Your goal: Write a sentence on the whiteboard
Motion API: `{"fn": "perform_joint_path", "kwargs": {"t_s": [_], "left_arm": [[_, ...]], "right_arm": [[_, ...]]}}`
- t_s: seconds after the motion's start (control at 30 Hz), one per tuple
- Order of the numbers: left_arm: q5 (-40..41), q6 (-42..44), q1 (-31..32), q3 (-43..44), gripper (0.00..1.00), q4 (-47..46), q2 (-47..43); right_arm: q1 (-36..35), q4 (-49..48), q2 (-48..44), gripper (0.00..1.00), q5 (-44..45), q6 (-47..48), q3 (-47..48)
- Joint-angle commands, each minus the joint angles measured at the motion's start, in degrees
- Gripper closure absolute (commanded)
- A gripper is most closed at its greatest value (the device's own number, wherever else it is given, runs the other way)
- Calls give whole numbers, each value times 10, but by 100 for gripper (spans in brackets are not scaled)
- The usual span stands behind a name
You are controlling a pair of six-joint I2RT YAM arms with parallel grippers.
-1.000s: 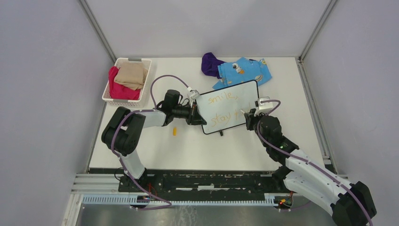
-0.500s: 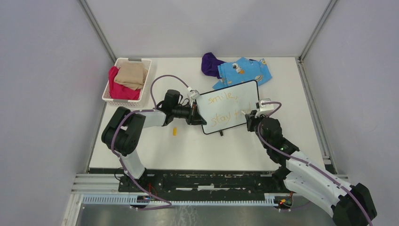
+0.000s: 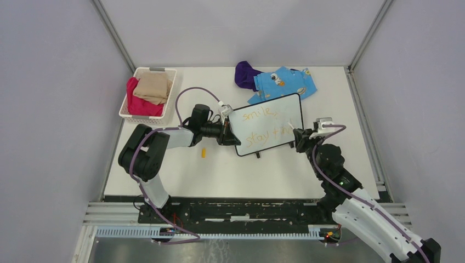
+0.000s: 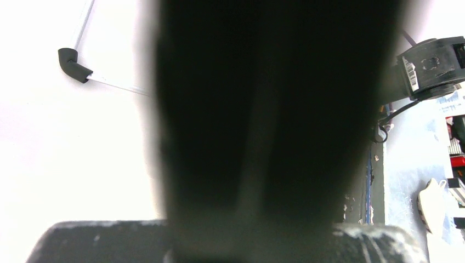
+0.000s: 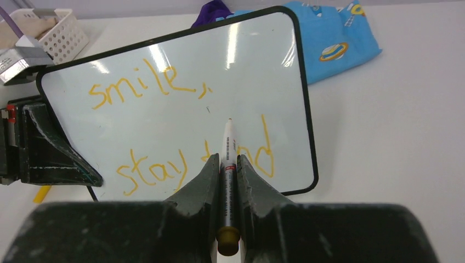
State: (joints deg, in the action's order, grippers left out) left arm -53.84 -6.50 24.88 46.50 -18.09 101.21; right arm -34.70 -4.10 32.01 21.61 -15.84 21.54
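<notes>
Two lines of the sentence [image 5: 170, 83] fill the whiteboard [image 5: 247, 66]. The right gripper [image 5: 227, 159] squeezes the pen [image 5: 227, 139]; the left gripper [image 3: 229, 137] pinches the whiteboard and should hold it steady.

White tabletop [image 3: 230, 175]: white basket [image 3: 172, 86] far L; purple cloth [image 3: 245, 74] & blue patterned cloth [image 3: 285, 82] touching at far edge; whiteboard [image 3: 285, 112] mid; small yellow cap [image 3: 203, 153] nr its L corner.
</notes>
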Motion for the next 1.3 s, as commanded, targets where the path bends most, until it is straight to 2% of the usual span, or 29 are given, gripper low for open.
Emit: {"fn": "perform_joint_path", "kwargs": {"t_s": [0.0,0.2,0.5,0.7,1.1,1.27], "left_arm": [[76,41,13,-7,98,78,30],[77,45,14,-4,98,85,32],[79,47,14,-3,98,88,31],[82,49,14,-4,98,90,30],[87,53,13,-2,98,96,33],[88,53,14,-1,98,96,33]], "right_arm": [[3,28,-55,100,62,15,3],[3,66,-122,100,125,-17,-72],[3,45,-140,100,133,-49,-128],[3,13,-127,100,106,-40,-116],[3,26,-126,100,88,-10,-80],[3,20,-98,100,63,-35,-72]]}}
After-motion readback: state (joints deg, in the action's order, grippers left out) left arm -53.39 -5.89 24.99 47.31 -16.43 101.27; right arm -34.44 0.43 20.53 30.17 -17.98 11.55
